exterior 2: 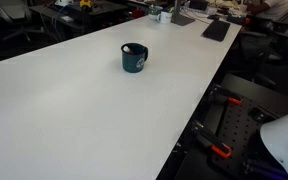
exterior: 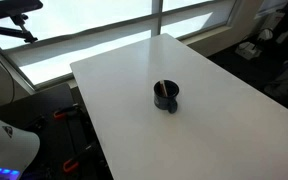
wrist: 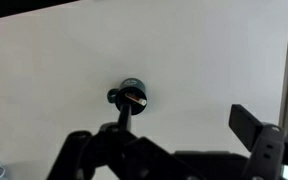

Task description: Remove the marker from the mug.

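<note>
The dark mug (exterior: 166, 97) stands upright near the middle of the white table (exterior: 214, 120), handle to the side. It also shows in an exterior view (exterior 2: 134, 58) and in the wrist view (wrist: 132, 98), seen from high above. The marker (exterior: 161, 89) is a thin pale stick leaning inside the mug; in the wrist view it shows as a short strip across the mug's mouth (wrist: 136, 99). My gripper (wrist: 184, 125) is open and empty, well above the table, with the mug beside its left finger. The gripper is not seen in either exterior view.
The table's edges run close by in both exterior views; windows (exterior: 104, 30) lie beyond the far edge. Desks with clutter (exterior 2: 199, 15) stand past the table. Red clamps (exterior 2: 220, 150) sit on the floor frame by the robot's white base (exterior 2: 284, 140).
</note>
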